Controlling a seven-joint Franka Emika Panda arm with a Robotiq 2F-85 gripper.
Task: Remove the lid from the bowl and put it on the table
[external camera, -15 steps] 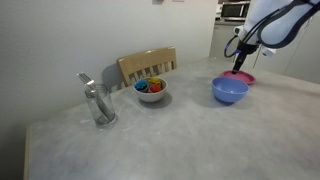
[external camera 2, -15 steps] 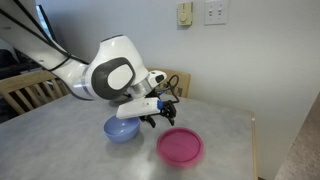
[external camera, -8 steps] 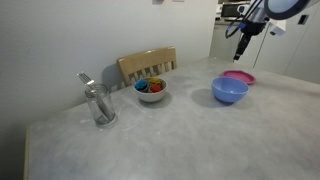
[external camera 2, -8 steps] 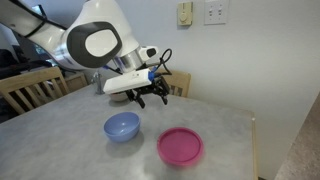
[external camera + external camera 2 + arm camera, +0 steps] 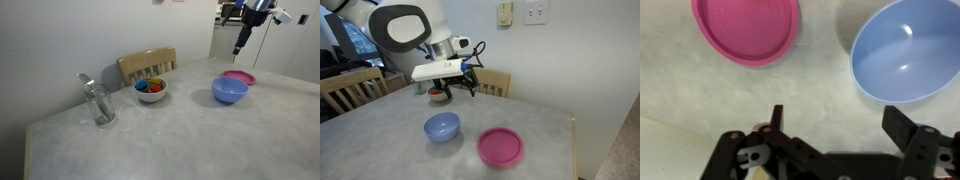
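The pink lid lies flat on the grey marbled table [image 5: 410,150], beside the light blue bowl, in both exterior views (lid [image 5: 239,76], [image 5: 500,146]; bowl [image 5: 229,91], [image 5: 442,126]). The bowl is open and empty. In the wrist view the lid [image 5: 746,28] is at top left and the bowl [image 5: 905,52] at top right. My gripper [image 5: 461,89] is open and empty, raised well above the table, away from both; it also shows in an exterior view [image 5: 238,47] and in the wrist view [image 5: 838,118].
A small white bowl with colourful contents [image 5: 151,90] stands near a wooden chair back [image 5: 147,65]. A clear glass jar holding utensils [image 5: 98,102] stands further along the table. Another chair [image 5: 350,90] stands at the table's side. The table's edge [image 5: 575,150] runs close to the lid.
The gripper has risen from just above the lid and bowl to well above the table, moving away from them. The lid and bowl have not moved.
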